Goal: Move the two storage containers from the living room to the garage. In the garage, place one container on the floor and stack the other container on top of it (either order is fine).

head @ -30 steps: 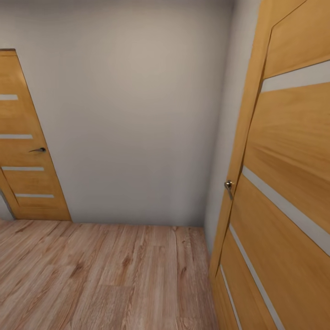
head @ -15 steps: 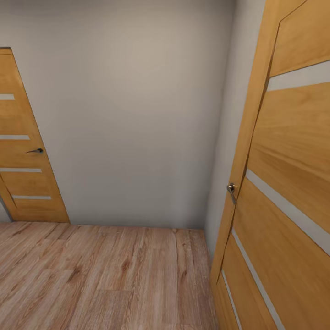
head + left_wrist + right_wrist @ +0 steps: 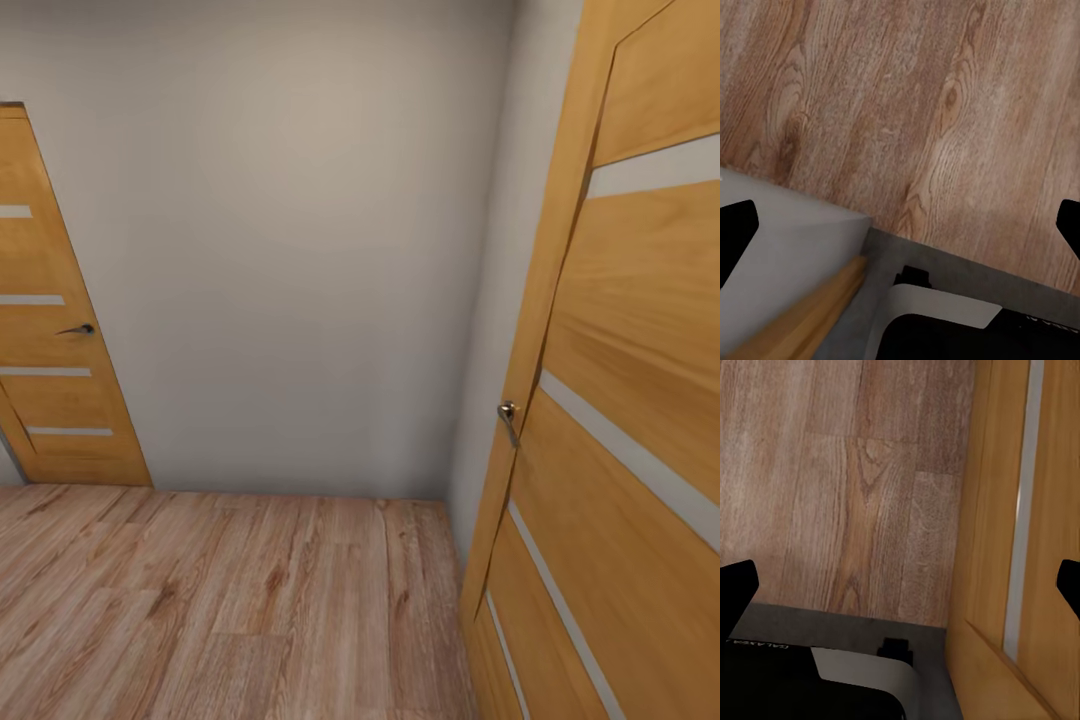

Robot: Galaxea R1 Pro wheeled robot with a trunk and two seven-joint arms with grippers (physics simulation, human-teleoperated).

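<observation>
Mirrored "GALAXEA" lettering on black robot base (image 3: 765,675); other markings illegible.

Honey-orange doors (image 3: 640,380) with pale stripes, plain grey wall (image 3: 290,240), streaky light wood-plank floor (image 3: 220,600).

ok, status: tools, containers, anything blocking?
Left tool open, empty. Right tool open, empty. No container held. Grey wall dead ahead, wooden door close on the right, second door far left; plank floor underfoot.
</observation>
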